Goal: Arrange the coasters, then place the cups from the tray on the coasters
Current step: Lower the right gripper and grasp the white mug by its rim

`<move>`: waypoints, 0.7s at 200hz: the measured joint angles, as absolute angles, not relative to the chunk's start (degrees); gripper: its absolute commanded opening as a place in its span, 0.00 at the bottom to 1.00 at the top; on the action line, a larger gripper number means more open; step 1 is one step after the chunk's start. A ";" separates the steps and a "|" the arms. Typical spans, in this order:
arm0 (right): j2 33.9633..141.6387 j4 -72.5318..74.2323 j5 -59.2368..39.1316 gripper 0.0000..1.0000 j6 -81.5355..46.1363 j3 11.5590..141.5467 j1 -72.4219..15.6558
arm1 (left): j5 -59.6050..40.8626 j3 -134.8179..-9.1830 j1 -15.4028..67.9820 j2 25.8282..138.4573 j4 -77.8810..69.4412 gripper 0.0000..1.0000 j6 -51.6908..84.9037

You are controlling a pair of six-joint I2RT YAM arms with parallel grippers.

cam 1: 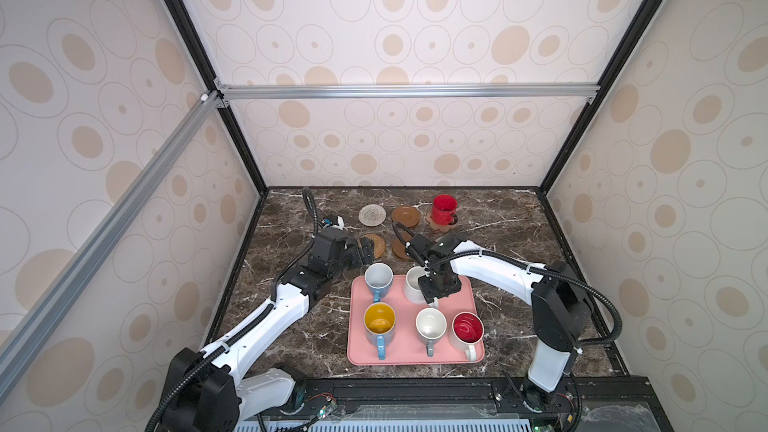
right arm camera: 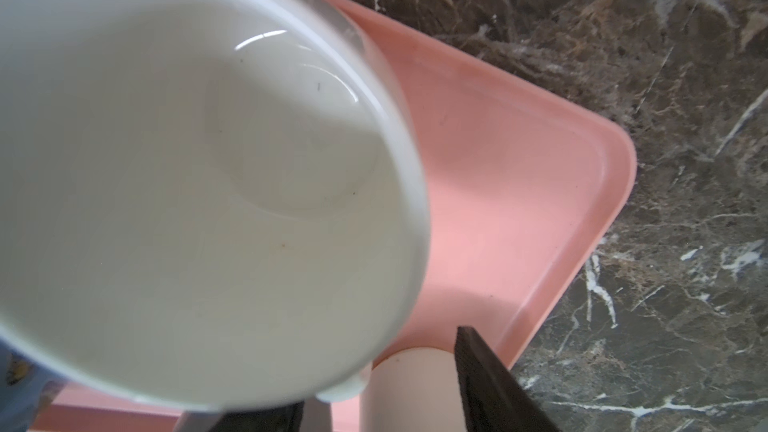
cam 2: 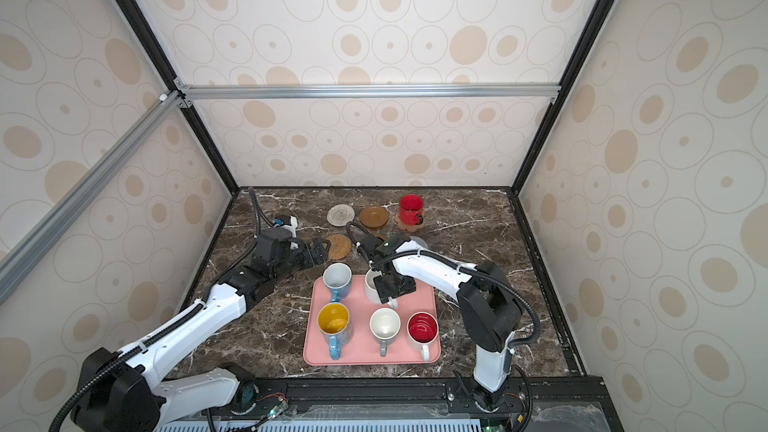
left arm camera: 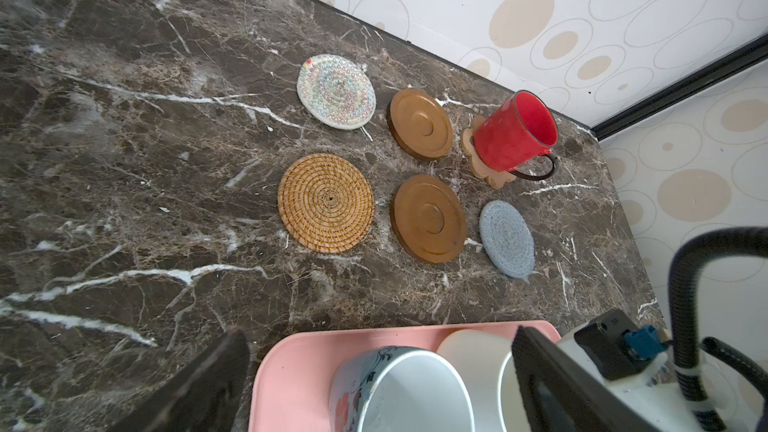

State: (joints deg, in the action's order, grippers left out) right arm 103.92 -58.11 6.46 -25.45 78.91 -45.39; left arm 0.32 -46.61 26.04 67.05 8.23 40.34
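Glossy round white mug (right arm camera: pixel 187 180): right gripper (right arm camera: pixel 378 367) straddles its handle (right arm camera: pixel 411 392), grip unclear; left gripper (left arm camera: pixel 380 331) gapes wide.

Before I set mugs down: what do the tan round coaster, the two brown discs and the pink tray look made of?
Tan round coaster: woven rattan or straw, matte; coiled strands show.
Brown discs: probably wood, smooth satin; raised concentric rings, maybe moulded plastic.
Pink tray: plastic or silicone, matte, uniform colour, rounded rim.

Top views: I look steeply down from the near edge, near-identical framing, whole marble table (cam 1: pixel 498 209). Left wrist faces the coasters (left arm camera: pixel 326 202) at mid range; right wrist sits tight over the white cup (right arm camera: pixel 187 180) on the pink tray (right arm camera: pixel 519 180); both catch that cup.
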 measured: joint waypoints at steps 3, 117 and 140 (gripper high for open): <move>103.92 -57.91 6.44 0.57 -25.32 78.74 -45.36 | 0.32 -46.63 26.04 67.05 8.23 1.00 40.34; 102.00 -48.29 4.21 0.39 -17.67 72.55 -45.41 | 0.36 -46.61 26.04 67.05 8.19 1.00 40.42; 102.00 -47.20 4.08 0.37 -16.62 71.79 -45.43 | 0.36 -46.61 26.04 67.05 8.19 1.00 40.45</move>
